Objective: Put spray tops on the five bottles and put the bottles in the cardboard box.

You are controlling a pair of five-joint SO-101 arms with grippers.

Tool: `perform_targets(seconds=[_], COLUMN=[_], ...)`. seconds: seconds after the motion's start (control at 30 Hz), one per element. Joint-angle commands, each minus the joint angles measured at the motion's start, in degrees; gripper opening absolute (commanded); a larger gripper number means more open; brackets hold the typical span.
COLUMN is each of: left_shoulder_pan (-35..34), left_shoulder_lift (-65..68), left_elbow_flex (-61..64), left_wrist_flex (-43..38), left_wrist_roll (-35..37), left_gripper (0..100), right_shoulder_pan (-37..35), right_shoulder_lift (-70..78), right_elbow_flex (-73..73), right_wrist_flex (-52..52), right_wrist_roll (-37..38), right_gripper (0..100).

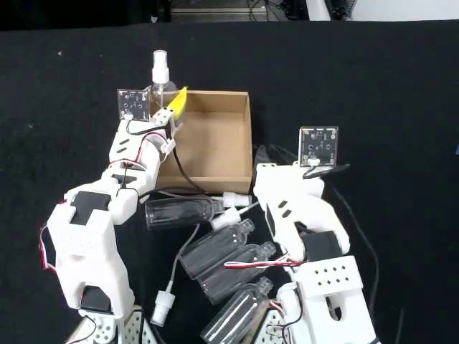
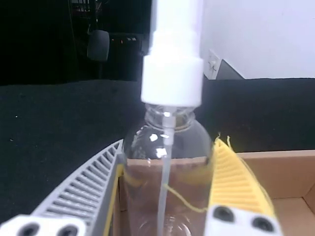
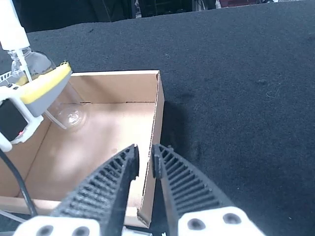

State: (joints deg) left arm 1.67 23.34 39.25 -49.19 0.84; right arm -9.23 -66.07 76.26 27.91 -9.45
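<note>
A clear bottle (image 1: 162, 87) with a white spray top (image 1: 159, 64) stands upright over the far left corner of the cardboard box (image 1: 215, 143). My left gripper (image 1: 171, 107) is opening around it; in the left wrist view the grey and yellow fingers (image 2: 236, 182) are on both sides of the bottle. My right gripper (image 3: 144, 155) sits at the box's right wall (image 3: 156, 113), its black fingers closed on nothing. On the table in front of the box lies an uncapped bottle (image 1: 179, 212), with several other uncapped bottles (image 1: 215, 247) beside it.
A loose spray top with its tube (image 1: 163, 304) lies near the left arm's base, and two more spray tops rest by the lying bottles. Black cloth covers the table (image 1: 373, 86), with open room to the right and behind the box.
</note>
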Motion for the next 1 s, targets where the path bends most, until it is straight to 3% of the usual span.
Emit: perform_targets(seconds=[0.0, 0.43, 0.97], left_shoulder_pan=[0.3, 0.7, 0.2], left_shoulder_lift=[-0.4, -0.6, -13.5], left_elbow_flex=[-0.3, -0.6, 7.7], left_wrist_flex=[-1.1, -1.1, -0.6], left_wrist_roll=[-0.1, -3.8, -3.5], left_gripper=[28, 29, 29], right_shoulder_pan=[1.6, 1.6, 1.6], right_shoulder_lift=[-2.1, -2.1, -2.2], right_elbow_flex=[-1.2, -1.4, -1.3], right_wrist_flex=[-2.2, -2.2, -2.2], right_wrist_roll=[0.4, 0.4, 0.4], right_gripper=[5.5, 5.4, 5.4])
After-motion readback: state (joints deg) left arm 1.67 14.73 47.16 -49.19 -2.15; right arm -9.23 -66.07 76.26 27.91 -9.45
